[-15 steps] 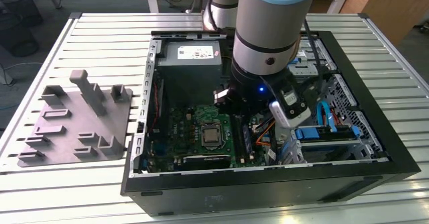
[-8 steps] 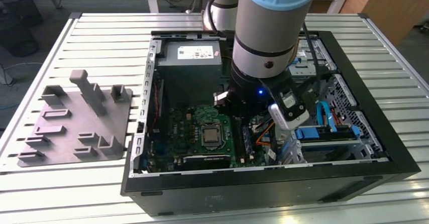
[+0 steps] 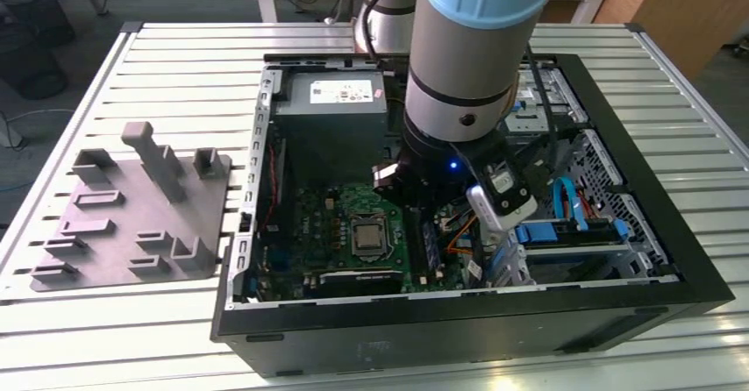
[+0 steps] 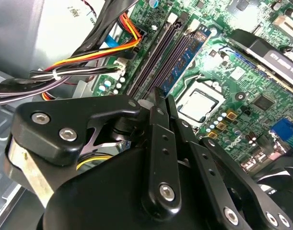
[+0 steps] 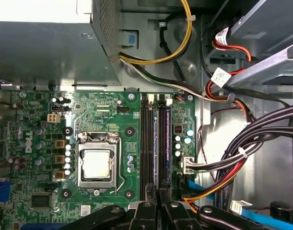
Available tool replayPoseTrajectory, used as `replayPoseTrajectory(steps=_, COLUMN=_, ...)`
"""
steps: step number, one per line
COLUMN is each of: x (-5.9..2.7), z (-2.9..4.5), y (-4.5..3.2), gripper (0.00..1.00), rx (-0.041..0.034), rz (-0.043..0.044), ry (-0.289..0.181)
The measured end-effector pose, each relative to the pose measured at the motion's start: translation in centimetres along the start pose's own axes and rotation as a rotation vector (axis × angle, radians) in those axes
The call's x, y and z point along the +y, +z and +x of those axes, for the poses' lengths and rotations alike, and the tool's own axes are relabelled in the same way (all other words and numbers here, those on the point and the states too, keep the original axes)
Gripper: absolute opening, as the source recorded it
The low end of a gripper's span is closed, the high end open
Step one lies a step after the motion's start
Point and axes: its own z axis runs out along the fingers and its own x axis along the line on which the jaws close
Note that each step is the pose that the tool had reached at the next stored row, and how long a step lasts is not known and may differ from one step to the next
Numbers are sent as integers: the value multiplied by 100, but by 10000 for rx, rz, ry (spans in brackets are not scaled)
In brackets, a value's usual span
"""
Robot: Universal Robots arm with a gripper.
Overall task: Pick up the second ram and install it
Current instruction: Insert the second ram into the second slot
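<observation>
The second ram [image 5: 164, 143] is a dark, narrow stick with bluish labels. It stands on edge in one of the motherboard's long slots beside the CPU socket [image 5: 97, 165], and shows in both wrist views [image 4: 184, 64]. My gripper [image 4: 158, 93] is down inside the open computer case, its black fingers pressed together right at the stick's near end [image 5: 158, 191]. Whether they pinch the stick or only touch it I cannot tell. In the exterior view the arm's wrist [image 3: 462, 119] hangs over the slots and the stick shows as a dark strip [image 3: 429, 244].
Two dark neighbouring slots [image 5: 147, 143] lie beside the stick. Bundled cables [image 5: 242, 158] and the power supply [image 5: 45, 52] crowd the slots' far end. A drive cage [image 3: 585, 224] fills the case's side on the exterior view's right. A grey fixture with upright posts [image 3: 140, 207] sits outside the case.
</observation>
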Motion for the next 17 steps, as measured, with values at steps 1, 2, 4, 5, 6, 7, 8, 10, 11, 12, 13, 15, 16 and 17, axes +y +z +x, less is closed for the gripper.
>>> replayPoseTrajectory(steps=1, x=0, z=0, y=7, gripper=14, rx=0, rz=0, ry=0)
replayPoseTrajectory(steps=2, x=-1, z=0, y=15, gripper=14, rx=0, rz=1, ry=0)
replayPoseTrajectory(steps=4, x=-2, z=1, y=33, gripper=14, rx=0, rz=0, ry=0)
replayPoseTrajectory(steps=5, x=-3, z=1, y=41, gripper=14, rx=0, rz=0, ry=0)
replayPoseTrajectory(steps=6, x=-3, z=2, y=49, gripper=14, rx=0, rz=-1, ry=0)
replayPoseTrajectory(steps=7, x=-3, z=2, y=56, gripper=14, rx=0, rz=-1, ry=0)
replayPoseTrajectory(steps=8, x=-4, z=2, y=63, gripper=14, rx=0, rz=0, ry=-1)
replayPoseTrajectory(steps=10, x=-5, z=2, y=77, gripper=14, rx=0, rz=-1, ry=0)
replayPoseTrajectory(steps=11, x=-5, z=3, y=83, gripper=14, rx=0, rz=0, ry=0)
replayPoseTrajectory(steps=12, x=-6, z=3, y=90, gripper=14, rx=0, rz=0, ry=0)
replayPoseTrajectory(steps=13, x=-6, z=3, y=96, gripper=14, rx=0, rz=-1, ry=0)
replayPoseTrajectory(steps=15, x=-7, z=3, y=108, gripper=14, rx=0, rz=1, ry=-1)
replayPoseTrajectory(steps=16, x=-7, z=4, y=115, gripper=14, rx=0, rz=0, ry=0)
replayPoseTrajectory(steps=17, x=-7, z=4, y=121, gripper=14, rx=0, rz=0, ry=0)
